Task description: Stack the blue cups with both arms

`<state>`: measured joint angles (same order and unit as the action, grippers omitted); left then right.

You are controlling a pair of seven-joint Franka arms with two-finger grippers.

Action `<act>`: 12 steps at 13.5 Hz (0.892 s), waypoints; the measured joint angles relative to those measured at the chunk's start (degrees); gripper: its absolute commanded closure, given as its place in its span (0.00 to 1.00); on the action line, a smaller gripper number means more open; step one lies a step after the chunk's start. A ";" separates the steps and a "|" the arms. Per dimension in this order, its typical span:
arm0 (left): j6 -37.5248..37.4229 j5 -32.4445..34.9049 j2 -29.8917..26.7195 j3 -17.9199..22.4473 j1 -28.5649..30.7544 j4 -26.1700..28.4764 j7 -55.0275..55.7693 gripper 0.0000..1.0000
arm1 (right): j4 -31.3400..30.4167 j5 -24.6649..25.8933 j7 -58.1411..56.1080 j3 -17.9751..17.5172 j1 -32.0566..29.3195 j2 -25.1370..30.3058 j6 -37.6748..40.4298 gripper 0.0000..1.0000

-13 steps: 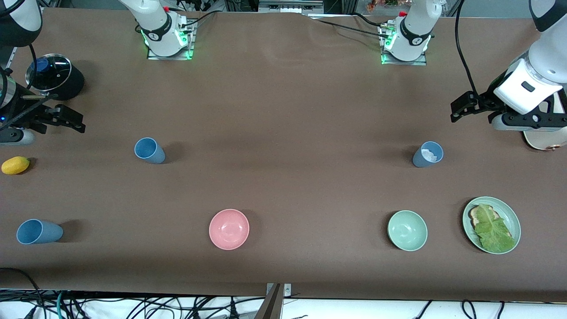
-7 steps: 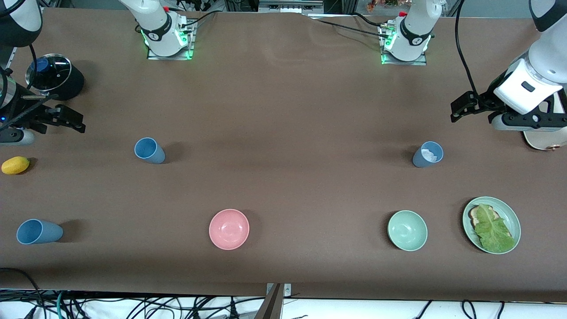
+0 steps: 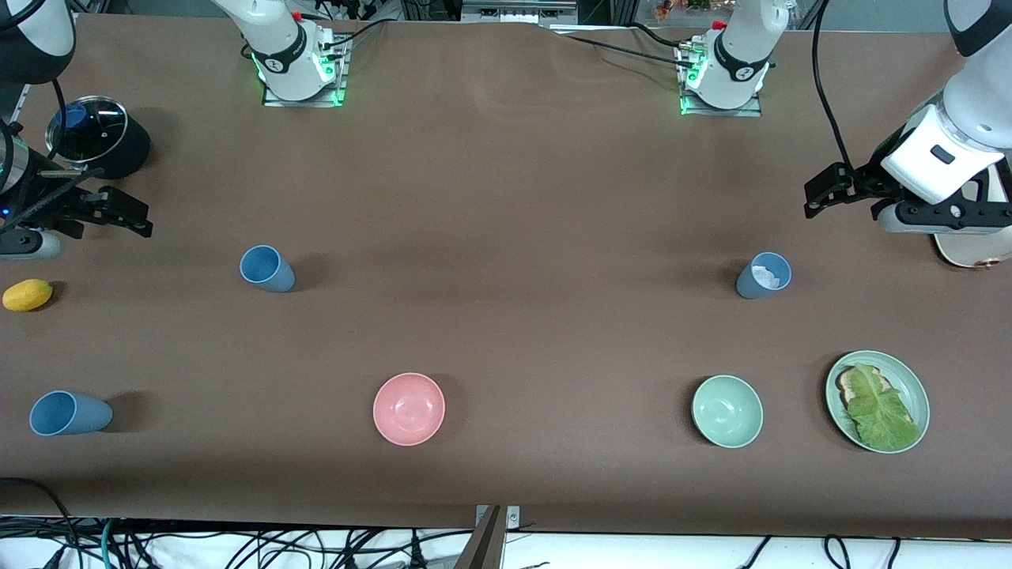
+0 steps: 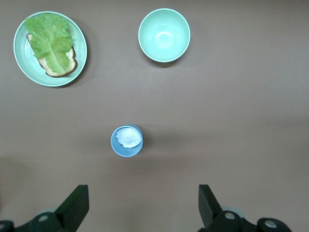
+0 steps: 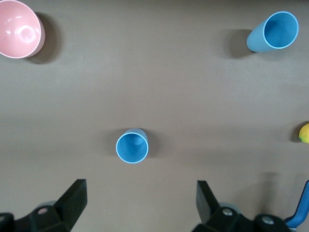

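Note:
Three blue cups stand on the brown table. A brighter blue cup [image 3: 266, 269] is toward the right arm's end; it shows empty in the right wrist view [image 5: 132, 146]. My right gripper [image 3: 136, 217] hangs open and empty above the table beside it [image 5: 141, 198]. Another blue cup [image 3: 69, 413] stands nearer the front camera [image 5: 273, 32]. A paler grey-blue cup [image 3: 764, 276] with something white inside stands toward the left arm's end [image 4: 127, 141]. My left gripper [image 3: 818, 197] hangs open and empty above the table beside it [image 4: 142, 203].
A pink bowl [image 3: 409, 408], a mint-green bowl [image 3: 727, 411] and a green plate [image 3: 917, 395] with bread and lettuce line the front. A lemon [image 3: 28, 294] and a black pot with a glass lid [image 3: 95, 134] sit under the right arm.

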<state>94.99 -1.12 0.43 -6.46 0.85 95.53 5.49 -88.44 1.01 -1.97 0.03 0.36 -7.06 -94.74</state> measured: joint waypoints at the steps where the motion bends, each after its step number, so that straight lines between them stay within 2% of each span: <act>1: 0.00 0.00 0.00 0.00 0.00 0.00 0.00 0.00 | 0.00 0.00 0.00 0.00 0.00 0.00 0.00 0.00; 12: 0.00 0.00 0.00 -0.56 -0.02 0.00 0.00 0.00 | 0.00 0.00 0.00 0.00 0.00 0.00 0.00 0.00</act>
<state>94.99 -1.12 0.43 -7.02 0.84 95.53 5.49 -88.44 1.01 -1.97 0.03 0.36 -7.06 -94.74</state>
